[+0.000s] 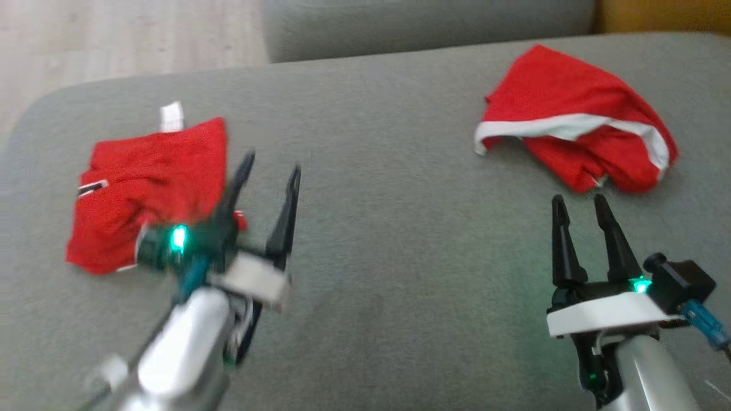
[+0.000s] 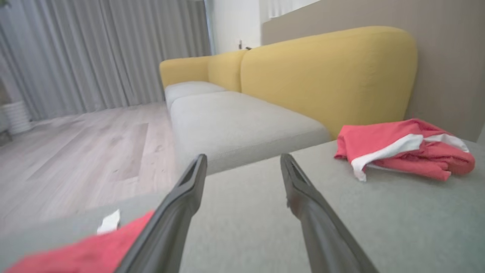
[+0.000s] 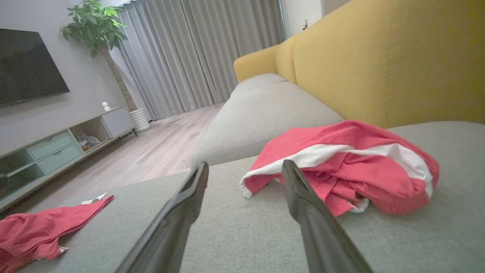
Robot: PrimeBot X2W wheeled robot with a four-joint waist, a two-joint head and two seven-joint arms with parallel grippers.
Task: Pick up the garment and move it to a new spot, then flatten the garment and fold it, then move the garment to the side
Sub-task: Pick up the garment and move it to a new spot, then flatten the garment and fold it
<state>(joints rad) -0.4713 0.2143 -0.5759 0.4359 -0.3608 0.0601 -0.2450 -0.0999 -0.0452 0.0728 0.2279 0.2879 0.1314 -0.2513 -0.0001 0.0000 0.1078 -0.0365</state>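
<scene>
A folded red garment (image 1: 148, 182) with a white tag lies on the left of the grey cushion (image 1: 388, 228). My left gripper (image 1: 269, 166) hovers open just right of its edge, nothing between the fingers. The left wrist view shows that gripper (image 2: 243, 158) open, with the red cloth (image 2: 83, 254) at its lower left. A second, crumpled red garment (image 1: 571, 108) with a white band lies at the far right. My right gripper (image 1: 578, 201) stands open just short of it. The right wrist view has the gripper (image 3: 245, 165) empty before the crumpled garment (image 3: 341, 159).
Beyond the cushion's far edge are another grey seat (image 2: 235, 121) and a yellow backrest (image 2: 326, 76). Wooden floor (image 2: 87, 151) lies to the left. A TV stand (image 3: 57, 148), a potted plant (image 3: 98, 30) and curtains (image 3: 197, 53) stand farther off.
</scene>
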